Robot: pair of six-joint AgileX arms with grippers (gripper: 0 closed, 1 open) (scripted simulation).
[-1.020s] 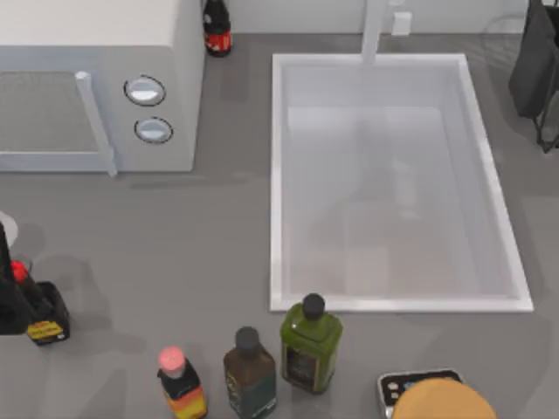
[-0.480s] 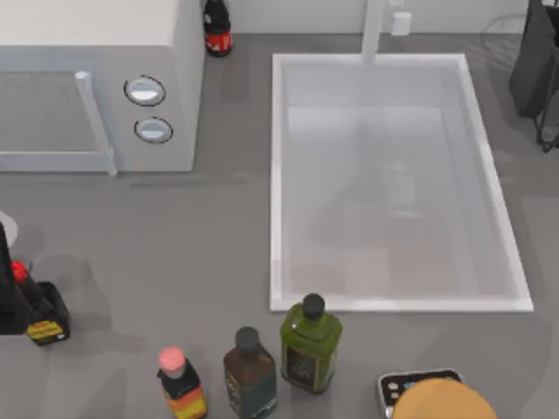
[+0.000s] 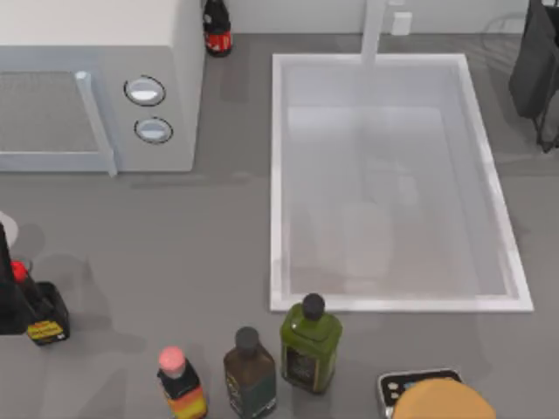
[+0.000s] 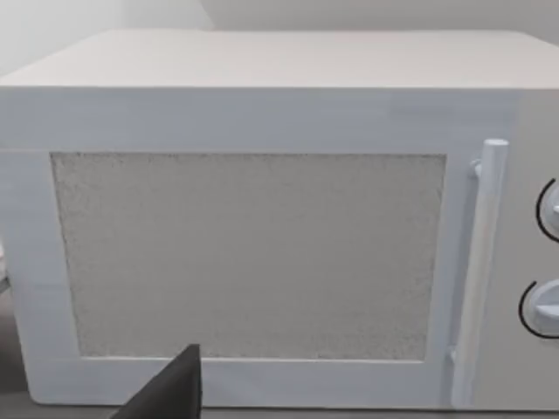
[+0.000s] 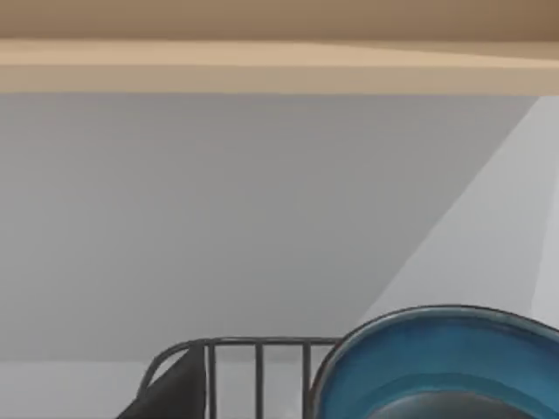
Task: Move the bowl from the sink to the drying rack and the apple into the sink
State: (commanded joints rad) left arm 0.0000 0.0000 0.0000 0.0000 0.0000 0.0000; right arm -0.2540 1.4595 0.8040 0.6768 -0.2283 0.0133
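Three bottles (image 3: pixel 249 367) stand near sink (image 3: pixel 278 175) front rim; microwave (image 3: pixel 96 87) at left. Bowl (image 5: pixel 445 367) beside rack (image 5: pixel 253 367). Gray counter (image 3: pixel 175 244). Gripper states: cannot tell.

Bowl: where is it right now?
The right wrist view shows the bowl beside the drying rack's dark bars, in front of a grey wall; the sink holds no bowl.

glossy blue glaze on the bowl (image 5: pixel 437 367). thin dark wire for the drying rack (image 5: pixel 253 367). smooth white sink (image 3: pixel 278 175), matt grey worktop (image 3: pixel 175 244).
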